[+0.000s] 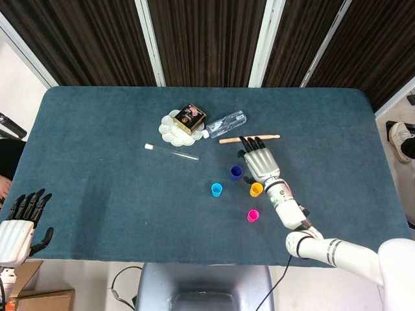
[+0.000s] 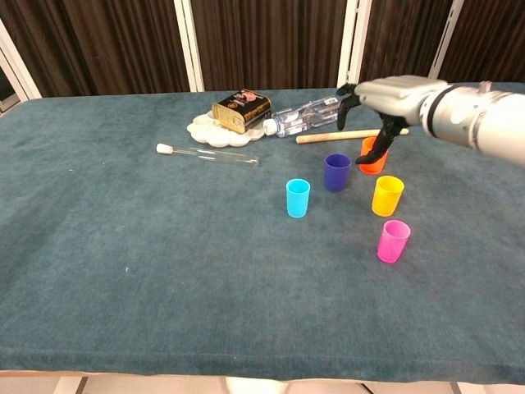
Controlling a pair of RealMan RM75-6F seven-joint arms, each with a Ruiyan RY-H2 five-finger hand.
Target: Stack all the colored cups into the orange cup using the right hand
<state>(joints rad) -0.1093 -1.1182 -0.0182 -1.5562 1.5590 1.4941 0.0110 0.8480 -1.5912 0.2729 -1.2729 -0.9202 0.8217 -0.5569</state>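
Five small cups stand right of the table's middle. The orange cup (image 2: 373, 160) is at the back, partly behind my right hand's thumb; the head view hides it under the hand. Dark blue cup (image 1: 236, 172) (image 2: 337, 172) stands left of it. The yellow cup (image 1: 257, 189) (image 2: 388, 195), light blue cup (image 1: 216, 189) (image 2: 298, 198) and pink cup (image 1: 253, 216) (image 2: 393, 240) stand nearer. My right hand (image 1: 259, 162) (image 2: 392, 93) hovers palm-down over the orange cup, fingers spread, holding nothing. My left hand (image 1: 19, 223) rests open off the near-left table edge.
Behind the cups lie a wooden stick (image 1: 227, 139) (image 2: 328, 136), a clear plastic bottle (image 1: 227, 122) and a white palette dish (image 1: 172, 128) with a brown box (image 1: 190, 117) on it. A glass tube (image 1: 172, 152) lies to the left. The blue cloth table (image 1: 97, 168) spreads wide.
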